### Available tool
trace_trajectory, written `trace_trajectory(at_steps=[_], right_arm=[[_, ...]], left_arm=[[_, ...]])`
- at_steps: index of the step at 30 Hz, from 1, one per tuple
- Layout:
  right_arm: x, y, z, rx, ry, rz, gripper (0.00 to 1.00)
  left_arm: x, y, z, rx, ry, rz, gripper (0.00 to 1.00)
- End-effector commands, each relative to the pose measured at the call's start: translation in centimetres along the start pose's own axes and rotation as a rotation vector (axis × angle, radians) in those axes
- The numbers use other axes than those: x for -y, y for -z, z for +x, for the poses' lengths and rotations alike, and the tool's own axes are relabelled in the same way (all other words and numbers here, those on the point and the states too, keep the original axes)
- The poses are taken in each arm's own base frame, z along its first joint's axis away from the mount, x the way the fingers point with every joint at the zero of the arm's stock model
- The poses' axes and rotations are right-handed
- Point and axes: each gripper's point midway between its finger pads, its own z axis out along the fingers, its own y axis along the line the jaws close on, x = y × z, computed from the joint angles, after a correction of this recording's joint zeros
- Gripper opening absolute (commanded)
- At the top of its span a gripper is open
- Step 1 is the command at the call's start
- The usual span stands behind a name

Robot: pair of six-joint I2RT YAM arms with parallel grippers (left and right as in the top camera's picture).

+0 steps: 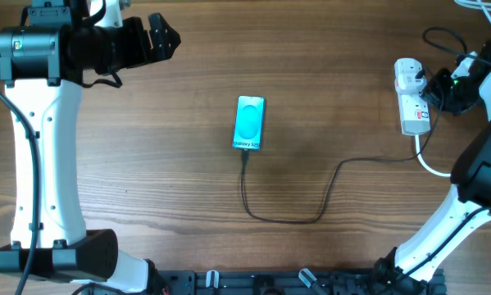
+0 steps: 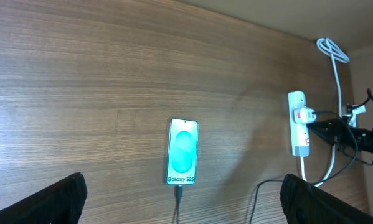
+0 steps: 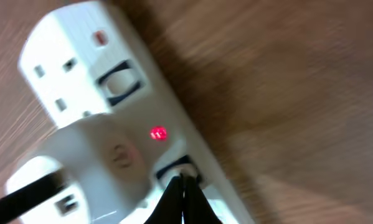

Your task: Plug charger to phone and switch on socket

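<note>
Your right gripper (image 3: pixel 183 190) has its fingers pressed together, tips touching a switch (image 3: pixel 177 169) on the socket (image 3: pixel 80 68), just beside a lit red lamp (image 3: pixel 158 133). The socket lies parallel to the phone (image 1: pixel 250 123), well apart across bare table (image 1: pixel 147 164). The charger (image 1: pixel 286 220) sits in the phone's short edge by the Galaxy S25 text. Farther off, your left gripper (image 1: pixel 170 37) hovers with its fingers spread wide.

"Galaxy S25" along the bottom of the phone (image 2: pixel 182 152) screen

Wood-grain table (image 1: pixel 163 188); thick white cable (image 1: pixel 426 161) near its right edge.
</note>
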Motion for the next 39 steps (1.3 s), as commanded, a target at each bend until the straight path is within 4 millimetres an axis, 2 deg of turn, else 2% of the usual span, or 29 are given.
trace_trajectory(at_steps=[1, 4, 5, 7, 9, 12, 14, 15, 17, 19, 22, 24, 26, 27, 28, 29, 30, 34, 39], right_arm=[[3.6, 1.3, -2.1, 0.053, -0.152, 0.067, 0.04], [4.0, 6.8, -5.1, 0.167, -0.162, 0.056, 0.04], [3.8, 9.5, -6.1, 0.220, -0.161, 0.049, 0.04], [2.4, 13.6, -7.1, 0.302, -0.139, 0.010, 0.04], [-1.3, 19.1, -7.5, 0.407, -0.010, -0.088, 0.04], [-7.3, 26.1, -5.5, 0.516, 0.211, -0.237, 0.05], [-10.3, 30.0, -3.4, 0.575, 0.322, -0.291, 0.05], [-12.2, 32.5, -1.4, 0.608, 0.387, -0.309, 0.05], [-14.5, 34.7, 2.4, 0.597, 0.442, -0.333, 0.05], [-16.8, 35.7, 6.6, 0.560, 0.529, -0.357, 0.05], [-18.5, 36.0, 11.4, 0.484, 0.601, -0.384, 0.05], [-19.0, 35.6, 14.3, 0.403, 0.612, -0.400, 0.04], [-19.1, 34.9, 16.2, 0.326, 0.614, -0.402, 0.05], [-19.0, 34.4, 17.1, 0.285, 0.613, -0.399, 0.10], [-18.8, 34.0, 18.1, 0.237, 0.602, -0.396, 0.50], [-18.6, 33.7, 18.6, 0.206, 0.582, -0.393, 1.00], [-18.3, 33.5, 19.2, 0.172, 0.543, -0.388, 1.00], [-18.1, 33.5, 19.4, 0.117, 0.314, -0.398, 1.00], [-16.6, 32.9, 19.0, 0.126, 0.278, -0.305, 1.00]], left_arm=[[0.0, 0.1, 0.0, 0.004, -0.005, -0.001, 1.00], [0.0, 0.1, 0.0, 0.004, -0.005, -0.001, 1.00], [0.0, 0.1, 0.0, 0.004, -0.004, -0.001, 1.00], [0.0, 0.1, 0.0, 0.004, -0.005, -0.001, 1.00], [0.0, 0.1, 0.0, 0.004, -0.004, -0.001, 1.00], [0.0, 0.1, 0.0, 0.004, -0.005, -0.001, 1.00], [0.0, 0.1, 0.0, 0.004, -0.005, -0.001, 1.00], [0.0, 0.1, 0.0, 0.004, -0.004, -0.001, 1.00], [0.0, 0.1, 0.0, 0.004, -0.004, -0.001, 1.00], [0.0, 0.1, 0.0, 0.004, -0.004, -0.001, 1.00], [0.0, 0.1, 0.0, 0.004, -0.004, -0.001, 1.00], [0.0, 0.1, 0.0, 0.004, -0.004, -0.001, 1.00], [0.0, 0.1, 0.0, 0.004, -0.004, -0.001, 1.00], [0.0, 0.1, 0.0, 0.004, -0.004, -0.001, 1.00], [0.0, 0.1, 0.0, 0.004, -0.004, -0.001, 1.00], [0.0, 0.1, 0.0, 0.004, -0.005, -0.001, 1.00], [0.0, 0.1, 0.0, 0.004, -0.005, -0.001, 1.00], [0.0, 0.1, 0.0, 0.004, -0.005, -0.001, 1.00], [0.0, 0.1, 0.0, 0.004, -0.004, -0.001, 1.00]])
